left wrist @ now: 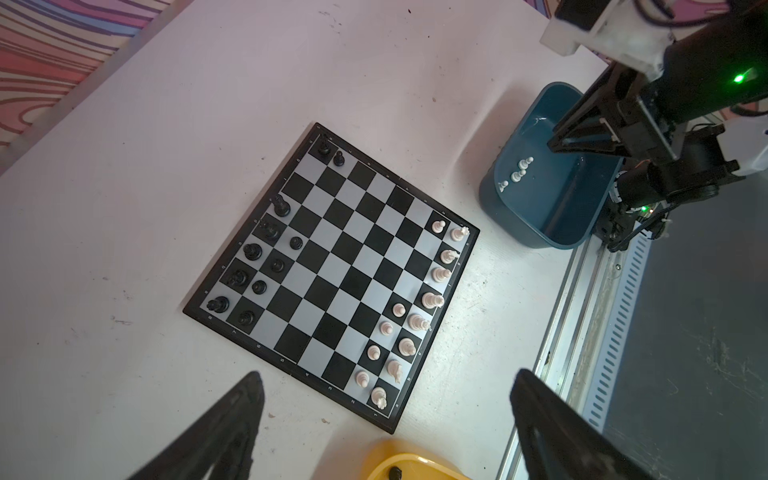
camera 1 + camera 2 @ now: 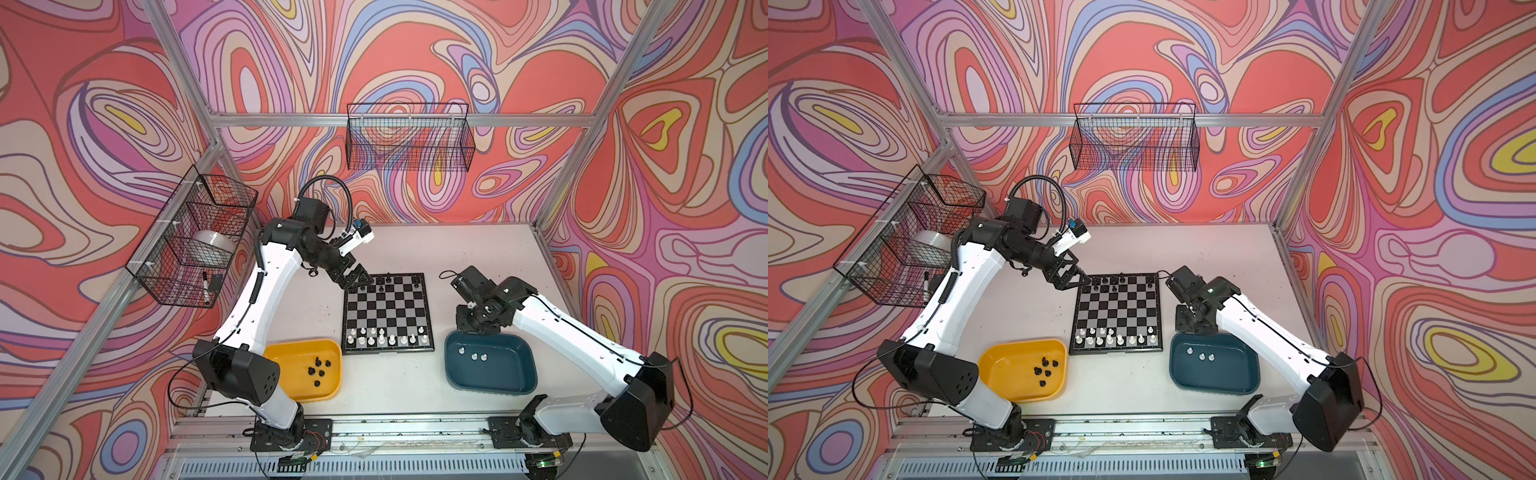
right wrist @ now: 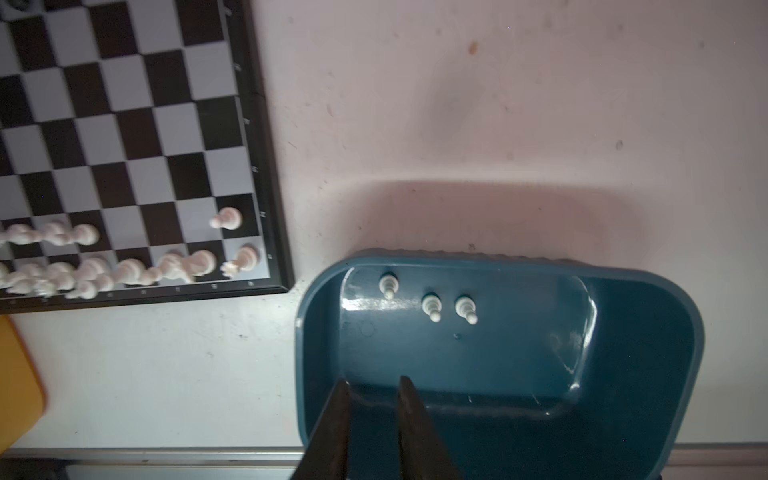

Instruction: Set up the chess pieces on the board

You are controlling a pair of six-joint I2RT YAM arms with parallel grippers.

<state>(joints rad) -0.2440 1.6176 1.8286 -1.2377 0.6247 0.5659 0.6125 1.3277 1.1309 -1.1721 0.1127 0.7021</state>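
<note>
— Where is the board (image 2: 387,309) found?

— It is laid flat in the middle of the worktop (image 2: 415,249). The white pieces (image 1: 432,300) are stood on its near side. The nearest row is filled, and the next row is only partly filled. The black pieces (image 1: 252,251) are stood in the two farthest rows.

— Are more pieces seen off the board?

— Yes. Three white pawns (image 3: 431,306) are stood up inside the teal tray (image 2: 494,382), by its far left corner. That tray is set just to the near right of the board. A few black ones (image 2: 319,371) are seen in the yellow tray (image 2: 286,374), which is set to the near left of the board.

— How are the left jaws held?

— They are spread wide apart, and nothing is held between them. In both top views they are seen up in the air by the far left corner of the board, where the black pieces are.

— And the right jaws?

— They are pulled nearly together, with only a thin gap between them. Nothing is seen in that gap. They are pointed down above the left side of the teal tray, apart from the three pawns.
</note>
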